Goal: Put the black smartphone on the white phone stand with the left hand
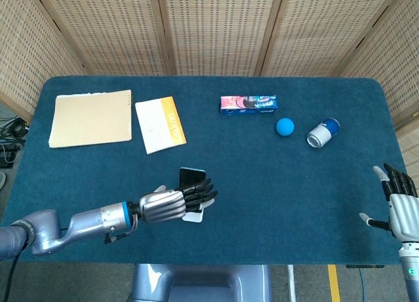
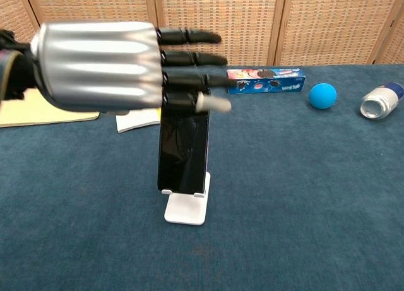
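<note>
The black smartphone (image 2: 183,151) stands upright on the white phone stand (image 2: 187,206) at the front middle of the table; in the head view the phone (image 1: 190,176) is partly hidden behind my left hand. My left hand (image 2: 101,65) hovers above and in front of the phone, fingers stretched out straight and holding nothing; the head view shows the same hand (image 1: 171,203) raised over the stand (image 1: 194,216). My right hand (image 1: 399,202) stays at the table's right front edge, fingers spread and empty.
At the back lie a tan folder (image 1: 90,117), a white and yellow booklet (image 1: 160,124), a blue snack box (image 1: 248,105), a blue ball (image 1: 284,126) and a tipped can (image 1: 323,132). The blue cloth covers the whole table (image 1: 288,204).
</note>
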Tool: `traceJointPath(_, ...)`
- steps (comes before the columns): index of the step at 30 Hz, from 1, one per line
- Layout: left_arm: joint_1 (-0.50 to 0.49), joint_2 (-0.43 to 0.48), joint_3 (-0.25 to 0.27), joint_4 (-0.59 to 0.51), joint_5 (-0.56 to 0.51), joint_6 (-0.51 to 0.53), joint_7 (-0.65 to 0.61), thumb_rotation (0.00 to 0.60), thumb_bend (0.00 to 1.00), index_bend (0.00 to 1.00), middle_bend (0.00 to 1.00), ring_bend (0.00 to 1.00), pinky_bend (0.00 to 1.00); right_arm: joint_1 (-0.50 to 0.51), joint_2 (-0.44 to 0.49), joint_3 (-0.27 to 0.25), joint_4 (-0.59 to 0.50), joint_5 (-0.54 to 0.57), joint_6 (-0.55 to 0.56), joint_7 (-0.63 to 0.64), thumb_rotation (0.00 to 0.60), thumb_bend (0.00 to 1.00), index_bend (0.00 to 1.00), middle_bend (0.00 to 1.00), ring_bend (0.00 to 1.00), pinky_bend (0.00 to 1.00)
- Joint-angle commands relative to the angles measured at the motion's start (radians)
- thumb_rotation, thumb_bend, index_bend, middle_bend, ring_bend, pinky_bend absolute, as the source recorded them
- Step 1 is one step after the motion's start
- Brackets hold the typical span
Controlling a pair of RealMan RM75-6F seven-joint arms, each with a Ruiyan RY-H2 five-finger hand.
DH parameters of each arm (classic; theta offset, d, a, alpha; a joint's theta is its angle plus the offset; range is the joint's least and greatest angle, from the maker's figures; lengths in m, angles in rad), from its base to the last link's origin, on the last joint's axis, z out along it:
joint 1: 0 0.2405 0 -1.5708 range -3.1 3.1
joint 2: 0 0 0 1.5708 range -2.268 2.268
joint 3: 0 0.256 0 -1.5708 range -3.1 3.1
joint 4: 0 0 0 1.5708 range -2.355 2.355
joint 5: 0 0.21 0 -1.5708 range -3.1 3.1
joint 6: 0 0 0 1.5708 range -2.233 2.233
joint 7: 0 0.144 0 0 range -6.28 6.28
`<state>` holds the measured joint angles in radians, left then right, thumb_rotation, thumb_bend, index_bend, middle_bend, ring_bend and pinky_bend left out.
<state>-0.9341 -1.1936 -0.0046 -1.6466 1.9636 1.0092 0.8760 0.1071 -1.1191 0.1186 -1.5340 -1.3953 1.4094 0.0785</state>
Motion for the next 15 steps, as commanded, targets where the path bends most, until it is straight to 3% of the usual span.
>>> traceJointPath(1,0.152,0.053,-0.024,-0.048,-0.150,0.170,-0.122,0.600,0.00,0.00,0.00,0.00,0.00,0.001,-0.001,-0.002,-0.004,-0.003,0.001,-0.006,0.600,0.00,0.00,0.00,0.00,0.00)
traceJointPath(4,0.276,0.033,-0.035,-0.068,-0.327,0.273,-0.258,0.600,0.00,0.00,0.00,0.00,0.00,0.001,-0.005,-0.007,-0.008,-0.009,0.002,-0.020,0.600,0.00,0.00,0.00,0.00,0.00)
traceJointPath(8,0.383,0.000,-0.040,-0.087,-0.444,0.373,-0.304,0.600,0.00,0.00,0.00,0.00,0.00,0.001,-0.008,-0.009,-0.010,-0.010,0.004,-0.032,0.600,0.00,0.00,0.00,0.00,0.00)
traceJointPath(10,0.499,-0.031,-0.024,-0.132,-0.573,0.456,-0.359,0.600,0.00,0.00,0.00,0.00,0.00,-0.001,-0.011,-0.008,-0.008,-0.006,0.005,-0.038,0.600,0.00,0.00,0.00,0.00,0.00)
traceJointPath(15,0.609,-0.050,0.001,-0.154,-0.631,0.527,-0.460,0.600,0.00,0.00,0.00,0.00,0.00,0.001,-0.016,-0.002,-0.003,0.007,0.002,-0.048,0.600,0.00,0.00,0.00,0.00,0.00)
